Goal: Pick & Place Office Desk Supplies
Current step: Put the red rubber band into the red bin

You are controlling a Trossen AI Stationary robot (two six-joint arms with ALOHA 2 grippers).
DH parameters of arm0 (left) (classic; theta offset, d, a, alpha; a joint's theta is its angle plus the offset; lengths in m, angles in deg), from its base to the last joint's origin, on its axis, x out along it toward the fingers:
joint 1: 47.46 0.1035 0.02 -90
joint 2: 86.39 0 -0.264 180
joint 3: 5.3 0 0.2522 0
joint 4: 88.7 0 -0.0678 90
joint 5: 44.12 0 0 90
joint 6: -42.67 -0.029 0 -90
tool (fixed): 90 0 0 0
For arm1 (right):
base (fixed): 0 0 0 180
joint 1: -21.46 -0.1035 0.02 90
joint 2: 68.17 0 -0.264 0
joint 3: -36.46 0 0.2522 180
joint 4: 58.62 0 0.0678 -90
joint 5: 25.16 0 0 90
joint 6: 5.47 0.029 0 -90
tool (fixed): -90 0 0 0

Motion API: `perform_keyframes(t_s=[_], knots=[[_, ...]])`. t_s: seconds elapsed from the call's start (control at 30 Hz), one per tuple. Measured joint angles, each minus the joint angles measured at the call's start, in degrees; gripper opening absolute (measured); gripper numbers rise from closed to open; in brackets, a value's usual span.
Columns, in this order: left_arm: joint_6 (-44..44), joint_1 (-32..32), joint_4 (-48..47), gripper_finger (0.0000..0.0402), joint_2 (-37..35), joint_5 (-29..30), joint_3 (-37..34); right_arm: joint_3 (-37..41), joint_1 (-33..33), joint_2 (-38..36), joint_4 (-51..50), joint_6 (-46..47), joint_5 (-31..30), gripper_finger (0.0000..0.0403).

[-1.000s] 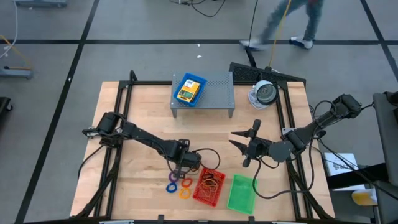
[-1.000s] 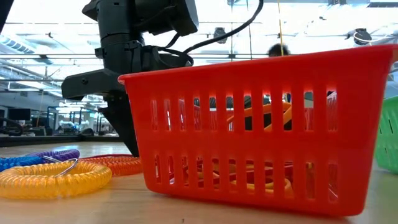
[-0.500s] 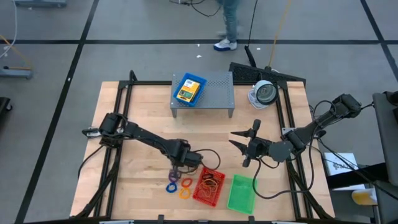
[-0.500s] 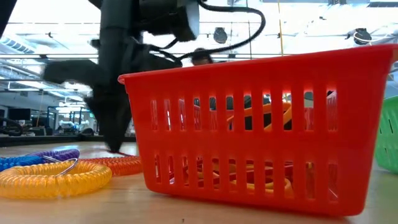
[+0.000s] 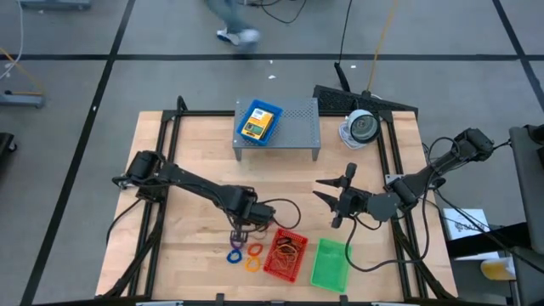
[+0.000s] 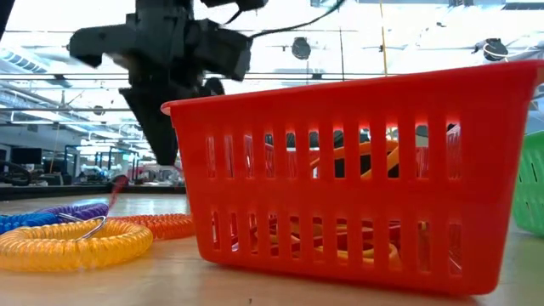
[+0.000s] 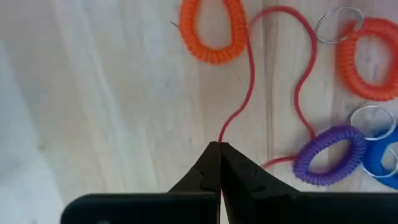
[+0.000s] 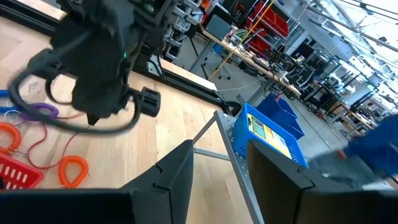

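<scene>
Red rubber band [image 7: 249, 93] in left gripper [image 7: 219, 148]; two orange rings [image 7: 214, 31].

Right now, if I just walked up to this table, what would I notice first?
Probably the bright red tray at the table's near edge, with a green tray beside it and colourful coil rings on its other side. Next, the left gripper, pinched shut on a thin red rubber band by the rings. Farther back, a blue tray sits on a grey shelf.

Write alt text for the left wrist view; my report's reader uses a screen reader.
The left tool, shut, pinches a thin red rubber band that trails across the wooden table. Beyond lie two orange coil rings, a purple one and a blue one.
</scene>
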Motion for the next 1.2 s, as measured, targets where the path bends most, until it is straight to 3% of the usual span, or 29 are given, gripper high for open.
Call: perform_keyframes(t_s=[0.43, 0.63, 0.9, 1.2], knots=[[5.5, -0.6, 2.3, 0.0000, -13.0, 1.9, 0.3, 0.0, 0.0, 0.0, 0.0, 0.0, 0.0, 0.0141], [5.7, -1.9, 10.7, 0.0000, -18.5, 2.8, 0.3, 0.0, 0.0, 0.0, 0.0, 0.0, 0.0, 0.0141], [3.3, -3.8, 22.1, 0.0000, -19.3, 1.6, 0.3, 0.0, 0.0, 0.0, 0.0, 0.0, 0.0, 0.0141], [2.2, -4.0, 29.8, 0.0000, -15.0, -2.5, 0.3, 0.0, 0.0, 0.0, -0.1, 0.0, 0.0, 0.0141]])
